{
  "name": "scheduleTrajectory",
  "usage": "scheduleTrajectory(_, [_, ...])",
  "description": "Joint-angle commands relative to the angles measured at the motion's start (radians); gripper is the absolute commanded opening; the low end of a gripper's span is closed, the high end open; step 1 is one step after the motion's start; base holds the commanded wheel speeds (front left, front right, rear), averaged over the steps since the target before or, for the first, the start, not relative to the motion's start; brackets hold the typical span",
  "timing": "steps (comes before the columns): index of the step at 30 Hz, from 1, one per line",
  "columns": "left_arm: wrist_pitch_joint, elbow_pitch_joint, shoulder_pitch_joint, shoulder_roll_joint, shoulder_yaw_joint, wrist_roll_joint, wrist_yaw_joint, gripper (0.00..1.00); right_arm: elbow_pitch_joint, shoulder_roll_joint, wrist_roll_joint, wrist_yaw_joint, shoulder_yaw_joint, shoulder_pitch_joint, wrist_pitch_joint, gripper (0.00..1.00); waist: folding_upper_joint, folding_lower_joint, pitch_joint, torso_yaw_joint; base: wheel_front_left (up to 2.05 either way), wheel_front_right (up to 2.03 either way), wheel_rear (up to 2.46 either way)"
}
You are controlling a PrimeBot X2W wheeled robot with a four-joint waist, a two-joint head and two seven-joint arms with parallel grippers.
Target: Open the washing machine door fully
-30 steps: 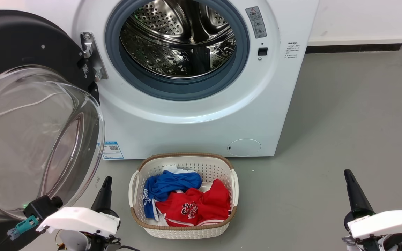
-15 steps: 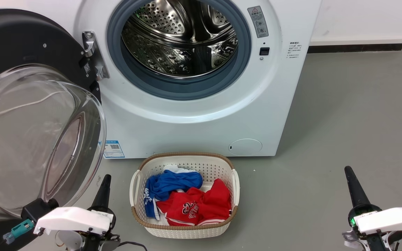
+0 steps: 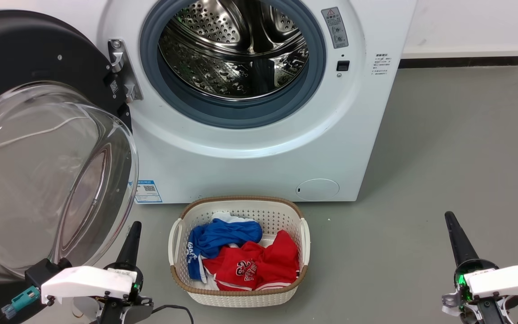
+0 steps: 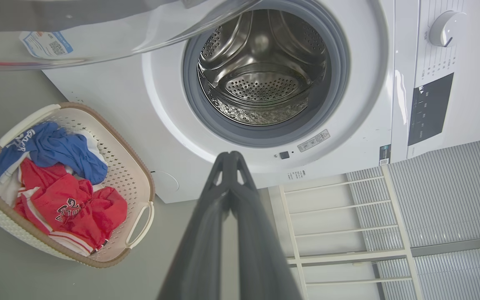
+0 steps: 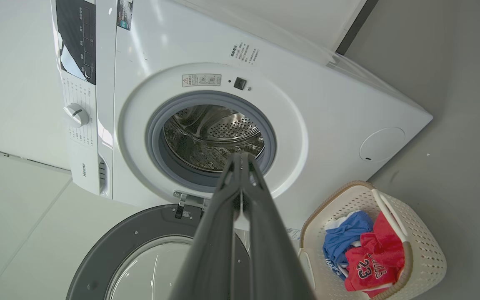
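Head view has the washing machine door [image 3: 47, 157] swung out on its hinge [image 3: 122, 67] at the left of the washing machine [image 3: 259, 166], with the glass bowl bulging toward the camera. Its left side runs off the frame, and the bottom is tucked behind the left arm's white casing, so you don't get the whole rim. Stuff seen through the glass is just smeary reflections. The drum [image 3: 236, 49] is wide open to view, though its top is cropped.

The left gripper [image 3: 136, 227] sits just beside the door's lower edge without touching it, and the right gripper [image 3: 448, 218] is well apart over the floor [image 3: 443, 157]. Both wrist views show the fingers pressed together with nothing between them.

A basket [image 3: 241, 200] sits on the floor in front of the machine, with a blue garment [image 3: 223, 236] and a red jersey [image 3: 254, 265] marked 23 bunched inside.

Left wrist view only catches a strip of the door's glass along the top. In the right wrist view the door is partly behind the fingers and cut off at the bottom. The warning stickers are too small to read.
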Motion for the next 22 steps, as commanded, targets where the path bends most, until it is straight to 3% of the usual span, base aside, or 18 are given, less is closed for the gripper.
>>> scheduleTrajectory(1, [0.008,-0.002,-0.02,-0.002,0.012,-0.019,-0.01,0.0,-0.001,-0.002,0.029,0.0,-0.002,-0.026,0.005,0.0,0.0,0.0,0.0,0.001,0.0,0.0,0.0])
scheduleTrajectory(22, [0.044,0.018,-0.028,-0.04,0.07,-0.164,-0.058,0.0,0.025,-0.002,0.221,0.0,-0.01,-0.045,0.032,0.0,0.0,0.0,0.003,0.009,0.0,0.0,0.0])
